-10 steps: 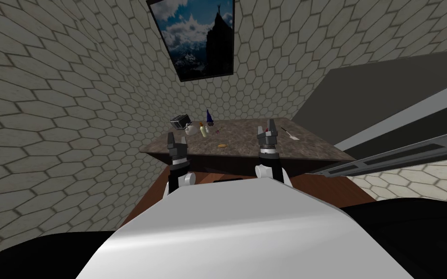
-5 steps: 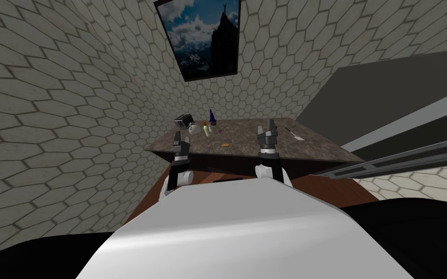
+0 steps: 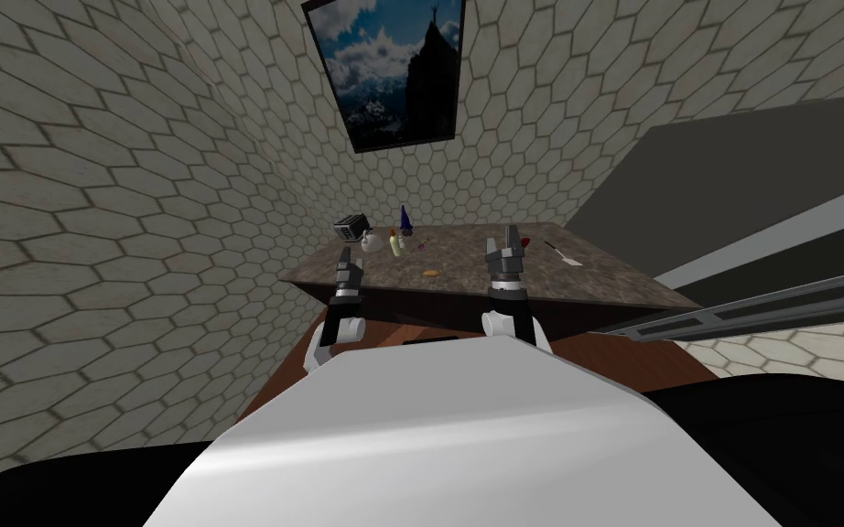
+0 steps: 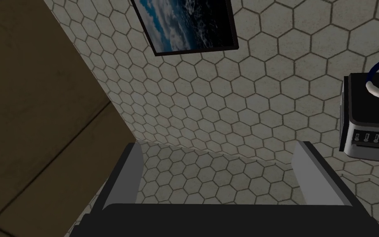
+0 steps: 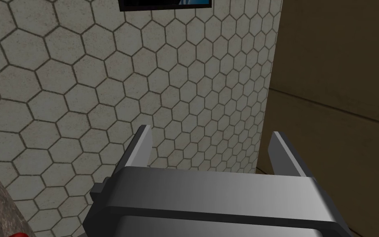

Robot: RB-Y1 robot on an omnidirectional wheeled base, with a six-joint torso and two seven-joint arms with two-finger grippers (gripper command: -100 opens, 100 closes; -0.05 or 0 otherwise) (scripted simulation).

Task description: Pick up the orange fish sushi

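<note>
Speckled brown tabletop [image 3: 594, 274]: front edge just below both claws, bare stretch between them. Left gripper [image 3: 348, 256] by the table's left corner, fingers spread wide. Right gripper [image 3: 505, 240] likewise wide. Orange fish sushi [image 3: 429, 272] flat on the top between the two, touching neither: small, oval, orange-tan.

Before me, a toaster [image 3: 351, 226], cup [image 3: 371, 242] and blue bottle [image 3: 405, 220] crowd the table's [image 3: 594, 279] far left corner; a spatula [image 3: 561, 253] lies near its right edge; a picture [image 3: 397, 69] hangs above.

The orange fish sushi [image 3: 429, 272], a small oblong, lies on the speckled tabletop [image 3: 576, 279] near its front edge.
</note>
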